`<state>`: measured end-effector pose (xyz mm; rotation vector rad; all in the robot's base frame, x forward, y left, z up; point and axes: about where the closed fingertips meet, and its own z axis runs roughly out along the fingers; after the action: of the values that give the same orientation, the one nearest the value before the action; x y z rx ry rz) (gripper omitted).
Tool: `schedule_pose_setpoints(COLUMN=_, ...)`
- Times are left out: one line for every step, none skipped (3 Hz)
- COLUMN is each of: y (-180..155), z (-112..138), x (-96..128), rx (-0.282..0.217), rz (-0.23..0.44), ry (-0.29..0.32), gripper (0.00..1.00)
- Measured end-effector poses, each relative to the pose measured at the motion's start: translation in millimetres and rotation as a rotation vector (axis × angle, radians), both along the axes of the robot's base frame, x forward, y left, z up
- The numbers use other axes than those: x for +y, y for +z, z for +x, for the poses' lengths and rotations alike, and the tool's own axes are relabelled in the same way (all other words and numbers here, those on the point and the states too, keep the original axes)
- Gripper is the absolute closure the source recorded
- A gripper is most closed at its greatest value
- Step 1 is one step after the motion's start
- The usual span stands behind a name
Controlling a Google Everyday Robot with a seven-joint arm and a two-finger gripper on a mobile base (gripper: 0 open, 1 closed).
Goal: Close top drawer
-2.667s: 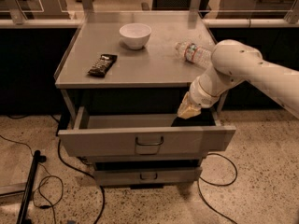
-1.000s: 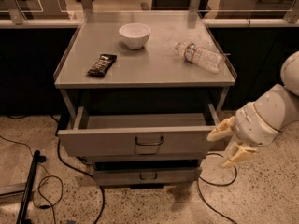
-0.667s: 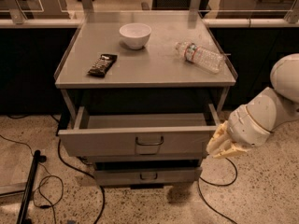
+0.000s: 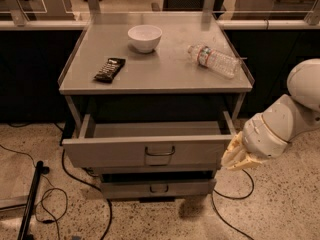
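Note:
The top drawer (image 4: 110, 153) of the grey metal cabinet is pulled well out, and its inside looks empty. Its wide flat front carries a small wire loop handle (image 4: 160, 152) at the middle. My gripper (image 4: 236, 155) is at the right end of the drawer front, at the front's height, close beside or touching its right edge. The white arm runs off to the right. A lower drawer (image 4: 157, 188) with a narrower front stands slightly out beneath.
On the cabinet top (image 4: 165, 76) stand a white bowl (image 4: 145, 37), a plastic water bottle (image 4: 214, 60) lying on its side, and a dark snack bar (image 4: 109, 69). Cables (image 4: 50, 199) and a black pole (image 4: 30, 204) lie on the speckled floor at the left.
The arm has left the drawer's inside and swung out to the right, so the gripper is now at the right end of the drawer front. The drawer has not moved.

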<state>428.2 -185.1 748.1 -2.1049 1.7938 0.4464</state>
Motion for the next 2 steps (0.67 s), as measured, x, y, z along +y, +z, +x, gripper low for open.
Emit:
schedule_pose_setpoints(y=-24, z=10, x=20, rx=0.023, rz=-0.004, ry=0.015, gripper=1.00)
schedule_pose_setpoints(y=-56, z=27, x=33, rx=0.039, rz=0.009, ry=-0.017, gripper=1.00)
